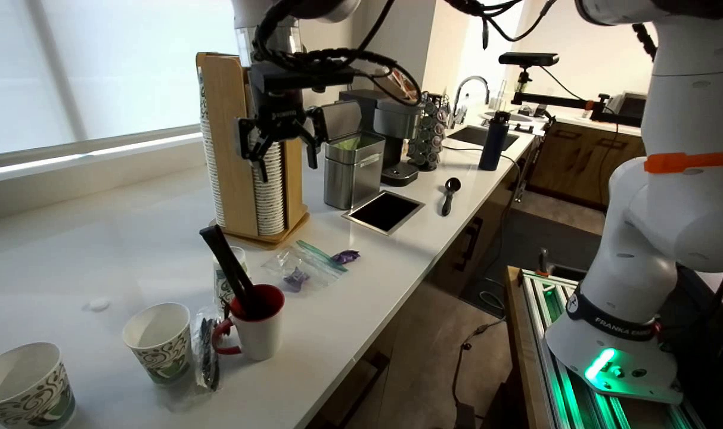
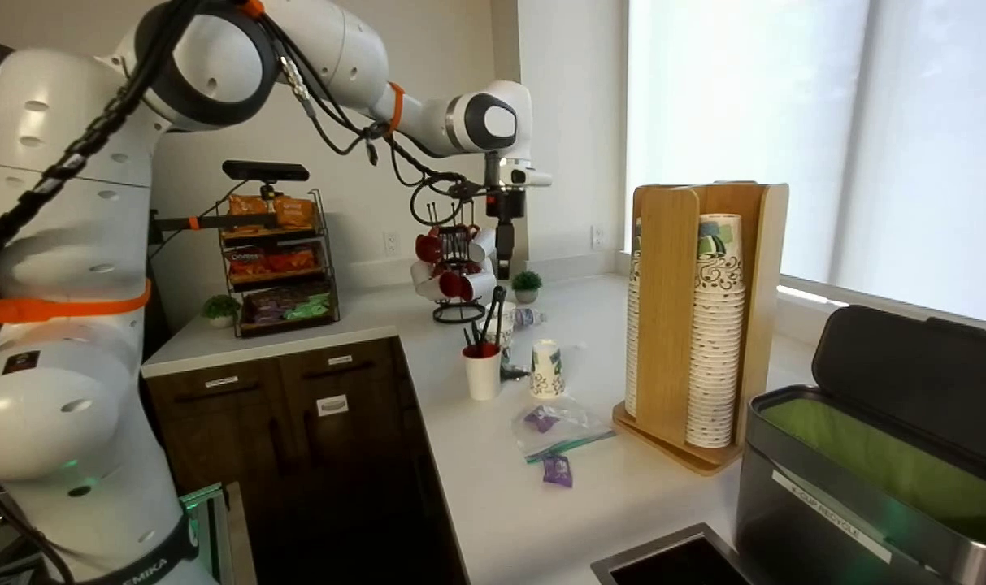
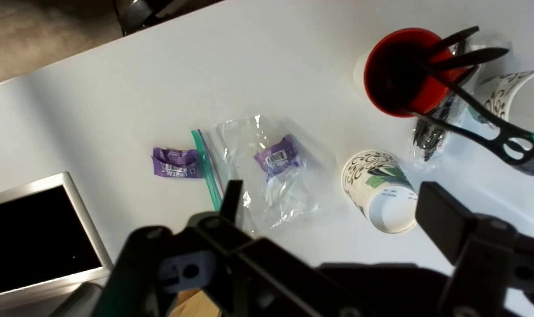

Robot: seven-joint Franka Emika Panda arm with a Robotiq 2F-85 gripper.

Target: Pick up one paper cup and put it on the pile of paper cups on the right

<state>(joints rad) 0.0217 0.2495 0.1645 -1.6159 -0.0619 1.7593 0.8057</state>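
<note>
Nearest cup could be toppled by a low swing; upturned cup beyond, crushed if over-squeezed. Wood holder round the pile of paper cups might get clipped by the claw, spread wide, nothing held.

A bright, shaded window runs along the white counter. Dark cabinets stand beneath. Walls are pale; the floor is brownish.
</note>
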